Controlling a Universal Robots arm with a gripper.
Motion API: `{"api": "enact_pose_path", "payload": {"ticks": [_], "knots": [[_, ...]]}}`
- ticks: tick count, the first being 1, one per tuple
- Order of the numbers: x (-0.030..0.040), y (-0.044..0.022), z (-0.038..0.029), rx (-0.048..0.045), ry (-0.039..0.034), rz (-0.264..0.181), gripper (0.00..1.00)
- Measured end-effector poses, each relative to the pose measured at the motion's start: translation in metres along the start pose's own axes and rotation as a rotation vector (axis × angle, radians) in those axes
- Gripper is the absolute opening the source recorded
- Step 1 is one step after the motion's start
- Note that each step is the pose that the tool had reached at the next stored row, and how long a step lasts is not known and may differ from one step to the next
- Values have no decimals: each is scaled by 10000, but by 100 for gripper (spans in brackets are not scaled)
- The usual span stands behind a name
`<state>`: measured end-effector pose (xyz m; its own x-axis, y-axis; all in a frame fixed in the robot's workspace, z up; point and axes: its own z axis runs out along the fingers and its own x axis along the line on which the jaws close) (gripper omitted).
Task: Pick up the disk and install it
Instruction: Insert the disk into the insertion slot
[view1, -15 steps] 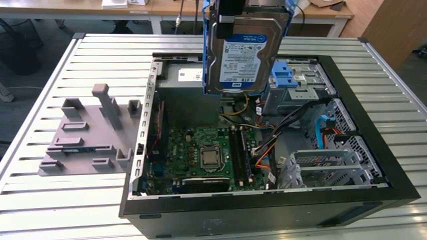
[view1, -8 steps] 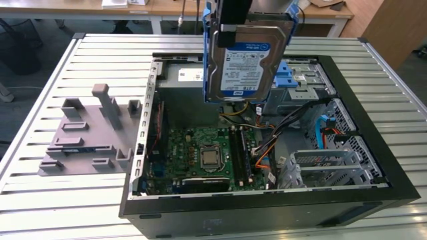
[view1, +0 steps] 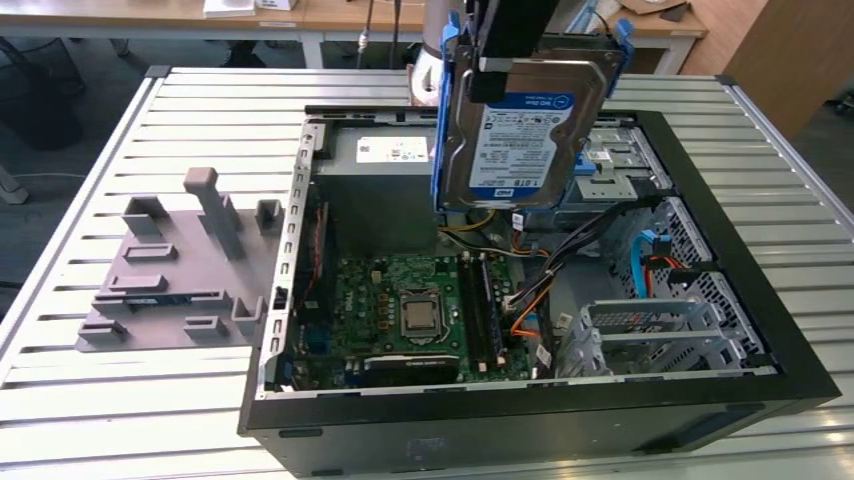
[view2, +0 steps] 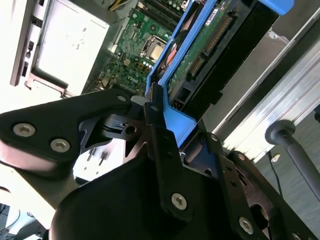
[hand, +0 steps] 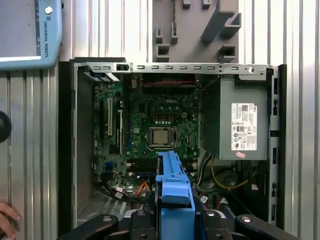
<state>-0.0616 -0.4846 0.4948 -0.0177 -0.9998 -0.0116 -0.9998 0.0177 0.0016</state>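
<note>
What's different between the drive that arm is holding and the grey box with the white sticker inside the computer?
The disk hangs upright in the gripper, above the open computer case; the grey box sits inside it. The disk wears blue plastic rails and a white-and-blue label; the grey box is plain with a white sticker. Both are rectangular metal blocks with labels.

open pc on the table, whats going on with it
A robot arm is installing a disk. Its claw is shut on the disk, gripping its blue carrier. It holds the disk upright in the air above the open case, toward the far side in the exterior view. The disk is not in a bay yet. In the first wrist view a person's hand is beside the case.
</note>
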Motion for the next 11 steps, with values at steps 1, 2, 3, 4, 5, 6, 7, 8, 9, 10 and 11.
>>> {"api": "enact_pose_path", "payload": {"ticks": [1,2,3,4,5,6,7,8,9,10,11], "knots": [[24,-5,3,0,-1,1,36],[51,-9,7,0,-1,0,36],[82,-11,11,0,-2,0,36],[115,-12,15,1,-3,0,36],[147,-14,17,0,-1,1,36],[179,-15,21,0,-1,1,36],[210,-18,24,0,-1,1,36],[239,-24,28,1,-2,0,36],[255,-39,30,1,-2,1,36],[265,-59,32,0,-2,1,36],[270,-89,37,1,-4,0,36]]}}
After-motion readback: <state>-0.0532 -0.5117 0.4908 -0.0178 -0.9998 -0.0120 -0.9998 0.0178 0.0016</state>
